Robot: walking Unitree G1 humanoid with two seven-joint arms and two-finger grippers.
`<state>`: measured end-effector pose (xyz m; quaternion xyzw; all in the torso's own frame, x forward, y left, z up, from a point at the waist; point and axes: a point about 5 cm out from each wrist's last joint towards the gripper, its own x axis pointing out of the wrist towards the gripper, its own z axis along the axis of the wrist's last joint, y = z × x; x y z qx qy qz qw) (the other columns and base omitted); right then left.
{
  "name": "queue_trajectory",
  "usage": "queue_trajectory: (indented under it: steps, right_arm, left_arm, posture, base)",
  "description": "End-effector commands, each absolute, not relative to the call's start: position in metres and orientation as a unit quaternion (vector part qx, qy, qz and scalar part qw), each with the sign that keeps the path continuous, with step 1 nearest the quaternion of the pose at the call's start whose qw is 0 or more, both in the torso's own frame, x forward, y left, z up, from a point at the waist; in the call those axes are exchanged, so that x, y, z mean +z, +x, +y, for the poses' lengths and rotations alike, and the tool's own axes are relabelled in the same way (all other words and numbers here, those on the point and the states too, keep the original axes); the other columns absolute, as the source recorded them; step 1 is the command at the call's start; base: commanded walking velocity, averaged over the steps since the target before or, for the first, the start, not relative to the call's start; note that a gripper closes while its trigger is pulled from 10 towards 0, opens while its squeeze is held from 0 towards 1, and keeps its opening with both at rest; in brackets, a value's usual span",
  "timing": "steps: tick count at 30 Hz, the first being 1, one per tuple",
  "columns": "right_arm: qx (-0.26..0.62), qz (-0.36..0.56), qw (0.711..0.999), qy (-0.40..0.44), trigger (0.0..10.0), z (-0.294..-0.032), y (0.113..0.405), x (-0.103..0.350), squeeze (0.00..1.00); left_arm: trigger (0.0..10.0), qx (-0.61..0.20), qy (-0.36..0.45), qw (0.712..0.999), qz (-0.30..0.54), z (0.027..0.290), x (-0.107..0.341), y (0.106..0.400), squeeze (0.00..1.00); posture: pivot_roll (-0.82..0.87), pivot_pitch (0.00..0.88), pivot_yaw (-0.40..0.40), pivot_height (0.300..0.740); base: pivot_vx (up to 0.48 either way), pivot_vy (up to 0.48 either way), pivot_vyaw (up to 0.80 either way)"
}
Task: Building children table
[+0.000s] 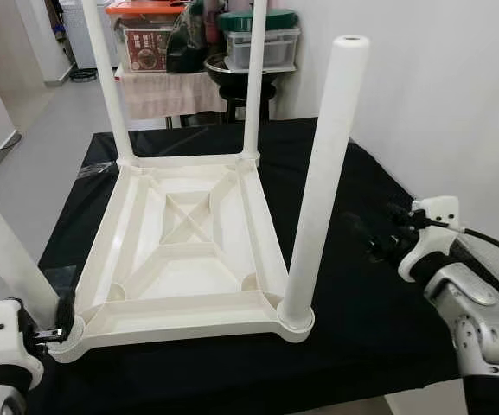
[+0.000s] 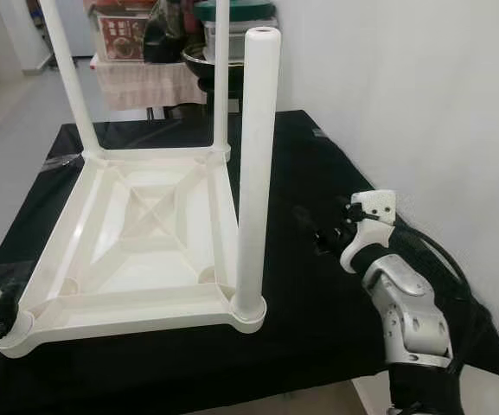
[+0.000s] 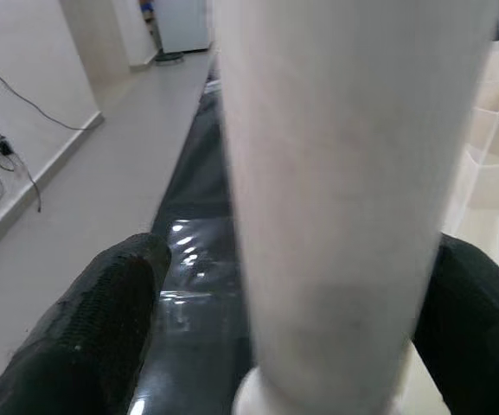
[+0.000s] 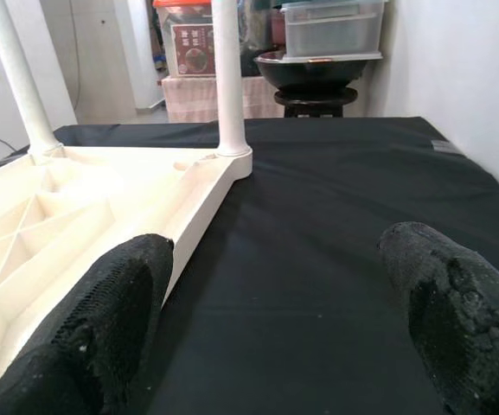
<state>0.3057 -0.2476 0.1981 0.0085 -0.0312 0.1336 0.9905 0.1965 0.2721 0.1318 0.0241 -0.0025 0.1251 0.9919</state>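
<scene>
On the black cloth-covered work surface (image 1: pixel 361 328) lies the white moulded-plastic children's table (image 1: pixel 193 259), upside down, its ribbed underside with a crossed brace facing up and four smooth round white legs standing in its corner sockets. Nearest the robot's right stands the tall front-right leg (image 1: pixel 323 181), seated in its rounded socket at the table's corner. At the table's front-left corner, the left gripper (image 3: pixel 292 346) has its two textured black fingers (image 3: pixel 102 320) set on either side of the front-left leg (image 1: pixel 7 255) just above the socket, open around it. To the right of the table, well apart from it, the right gripper (image 4: pixel 275 337) hovers low over bare black cloth with its fingers spread wide, holding nothing, its silver arm (image 1: pixel 478 320) bent beside the white wall. Beyond the table's far edge, a stool with a dark bowl (image 1: pixel 240 73) and stacked plastic storage boxes (image 1: pixel 262 43) stand past the cloth's far edge.
</scene>
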Motion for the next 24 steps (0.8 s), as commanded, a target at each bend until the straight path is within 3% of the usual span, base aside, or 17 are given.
queue_trajectory:
  steps: [1, 7, 9, 11, 16, 17, 19, 20, 24]
  right_arm:
    - [0.135, -0.051, 0.989, 0.017, 10.0, -0.254, 0.299, 0.21, 0.0]
    - [0.163, -0.089, 0.981, 0.055, 10.0, -0.258, 0.281, 0.23, 0.0]
    - [0.183, -0.098, 0.976, 0.06, 10.0, -0.258, 0.27, 0.235, 0.0]
    - [0.242, -0.114, 0.961, 0.065, 10.0, -0.254, 0.241, 0.243, 0.0]
    - [0.294, -0.136, 0.942, 0.083, 10.0, -0.246, 0.222, 0.251, 0.0]
    - [0.361, -0.155, 0.915, 0.093, 10.0, -0.233, 0.207, 0.261, 0.0]
    - [0.361, -0.155, 0.915, 0.093, 10.0, -0.233, 0.207, 0.261, 0.0]
    - [0.427, -0.151, 0.887, 0.089, 10.0, -0.216, 0.198, 0.265, 0.0]
    - [0.446, -0.136, 0.883, 0.051, 10.0, -0.203, 0.2, 0.265, 0.0]
  left_arm:
    - [10.0, 0.103, 0.016, 0.995, 0.003, 0.267, 0.129, 0.201, 0.0]
    - [10.0, 0.091, -0.001, 0.996, -0.02, 0.267, 0.139, 0.207, 0.0]
    - [10.0, 0.081, -0.001, 0.996, -0.034, 0.265, 0.148, 0.209, 0.0]
    - [10.0, 0.05, 0.0, 0.998, -0.048, 0.256, 0.158, 0.212, 0.0]
    - [10.0, 0.036, 0.0, 0.998, -0.049, 0.251, 0.16, 0.214, 0.0]
    - [10.0, 0.025, -0.004, 0.998, -0.052, 0.246, 0.161, 0.217, 0.0]
    - [10.0, 0.025, -0.004, 0.998, -0.052, 0.246, 0.161, 0.217, 0.0]
    - [10.0, 0.016, -0.007, 0.998, -0.056, 0.242, 0.164, 0.221, 0.0]
    - [10.0, 0.013, -0.007, 0.998, -0.059, 0.241, 0.165, 0.223, 0.0]
  posture:
    - [0.02, 0.019, -0.03, 0.74]
    - [0.0, 0.023, -0.028, 0.74]
    - [0.0, 0.023, -0.027, 0.74]
    - [-0.02, 0.023, -0.018, 0.74]
    - [-0.03, 0.021, -0.009, 0.74]
    - [-0.03, 0.017, 0.0, 0.74]
    - [-0.03, 0.017, 0.0, 0.74]
    - [-0.03, 0.017, 0.004, 0.74]
    - [-0.03, 0.015, 0.001, 0.74]
  base:
    - [0.0, 0.0, 0.0]
    - [0.0, 0.0, 0.0]
    - [0.0, 0.0, 0.0]
    - [0.0, 0.0, 0.0]
    - [0.0, 0.0, 0.0]
    - [0.0, 0.0, 0.0]
    - [0.0, 0.0, 0.0]
    - [0.0, 0.0, 0.0]
    - [0.0, 0.0, 0.0]
